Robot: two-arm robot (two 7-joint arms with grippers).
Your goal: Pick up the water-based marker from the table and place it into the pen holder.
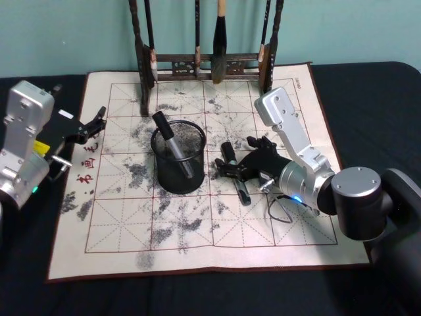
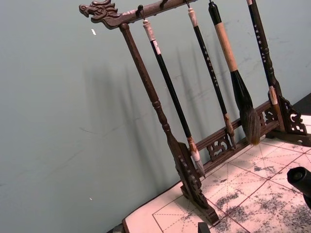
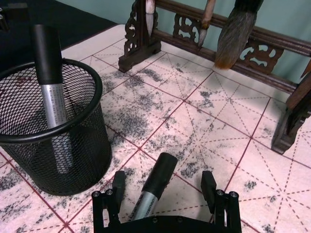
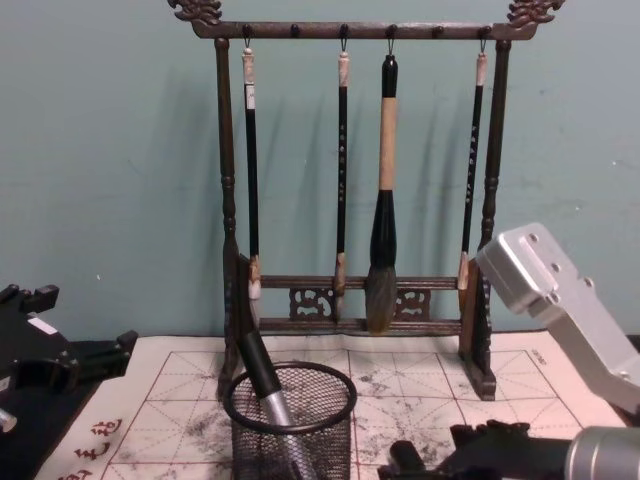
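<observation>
Straddling the water-based marker (image 3: 151, 189), the right pincer (image 3: 164, 182) is spread beside the pen holder (image 3: 90, 145); the left pincer (image 1: 92, 124) hangs spread at the mat (image 1: 197, 243)'s edge.

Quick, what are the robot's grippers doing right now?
Left gripper: open, empty, at the left edge of the mat.
Right gripper: open around the marker lying on the mat, not holding it.

Head camera looks steeply down; chest camera, low, faces twelve o'clock. Both share the brush rack (image 1: 204, 66) and pen holder (image 1: 177, 174); the right wrist camera sits near, seemingly low.
</observation>
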